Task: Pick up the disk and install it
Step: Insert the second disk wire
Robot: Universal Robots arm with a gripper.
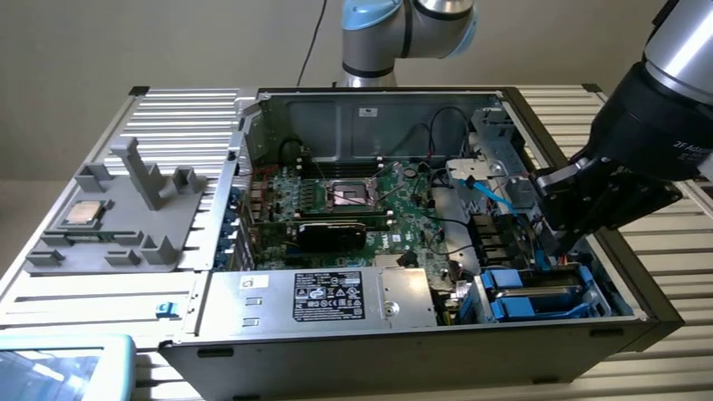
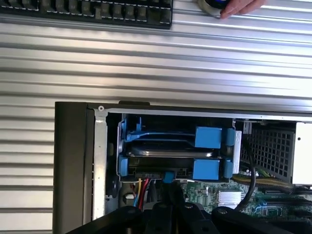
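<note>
Nearest the wrist camera: dark gripper body along the frame edge, hanging just over the drive bay. The jaws are shut on nothing, dark and cropped there. In the exterior view, same gripper dipping into the open computer case near the corner on the exterior view's right.

Just past it, the disk sitting in the bay, down in its blue carrier rails, not held by anything visible. Standing on its long narrow edge, long axis running along the case's long side, square to the short end wall. Silver top partly peeking out between the blue rails; label not readable from here. In the exterior view, disk in the near corner of the case on the exterior view's right, beside the grey power supply box with the black label.

Further in: green motherboard with an empty CPU socket, coloured cables next to the bay.

Outside the case, ribbed metal tabletop all around. Grey fixture tray on the exterior view's left with a small square CPU chip resting on it. Far end of the wrist view: a black keyboard and a person's fingertips on a small round object. Plain beige wall behind, robot arm base at the back.
</note>
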